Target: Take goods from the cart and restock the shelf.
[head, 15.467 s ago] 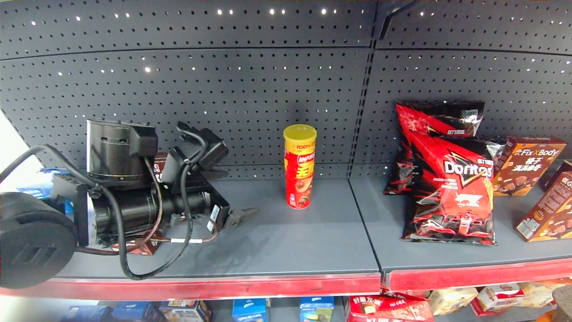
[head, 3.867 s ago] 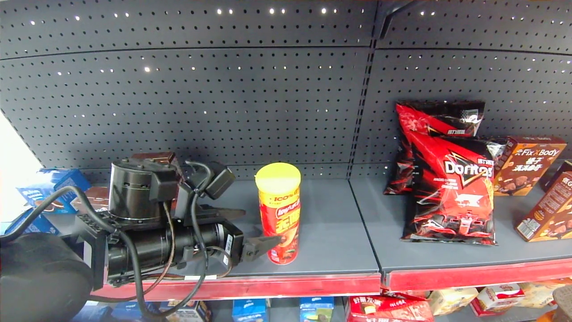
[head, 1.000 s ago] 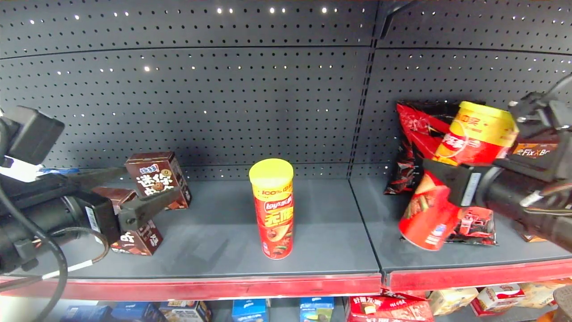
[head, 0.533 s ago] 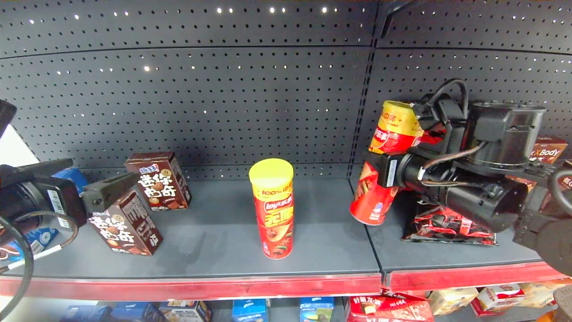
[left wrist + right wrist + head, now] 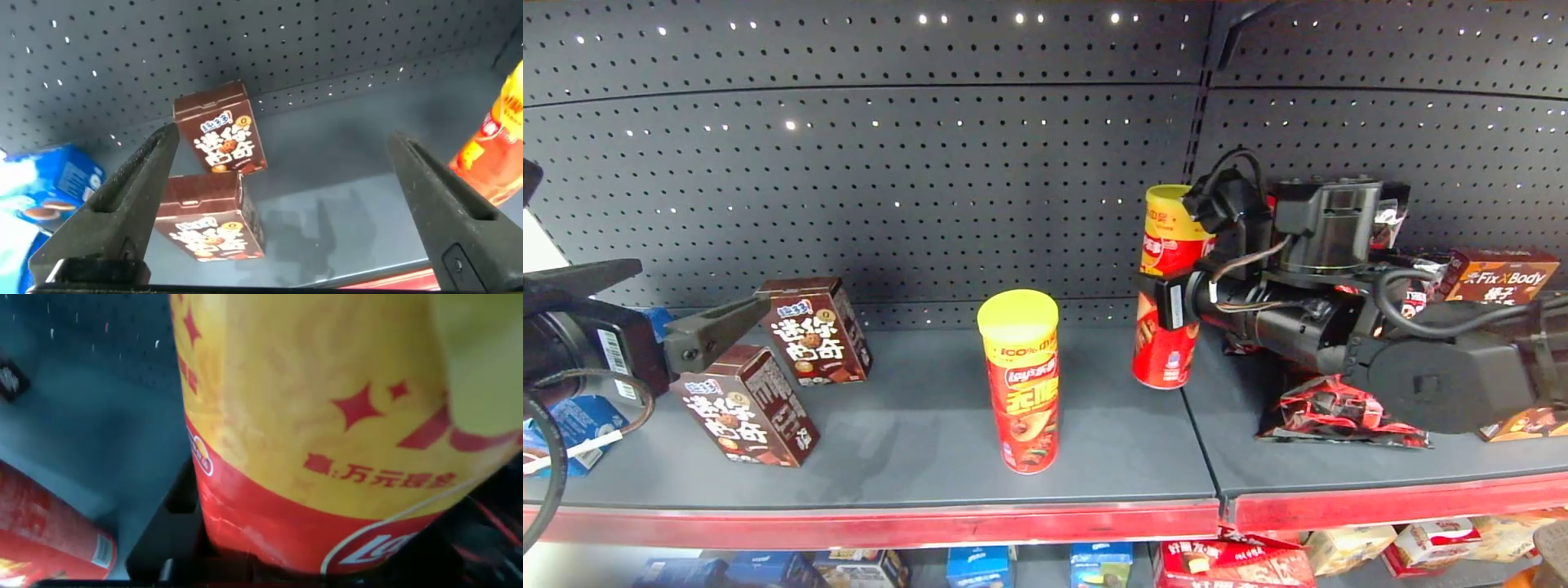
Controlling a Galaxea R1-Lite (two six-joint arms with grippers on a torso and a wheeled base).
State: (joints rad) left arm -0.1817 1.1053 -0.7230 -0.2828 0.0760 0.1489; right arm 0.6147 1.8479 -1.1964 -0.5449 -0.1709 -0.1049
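Standing upright near the shelf (image 5: 1094, 445) front edge: front chip can (image 5: 1021, 380), red with a yellow lid. Left claw (image 5: 698, 286) spread apart, empty, just beside the near brown box (image 5: 745, 406); far brown box (image 5: 813, 331) behind it. Farther back, right claw (image 5: 1166, 298) clamped on held chip can (image 5: 1165, 233), upright by the shelf's panel seam; base contact with the shelf unclear. Red chip bag (image 5: 1339, 412) under the right arm.
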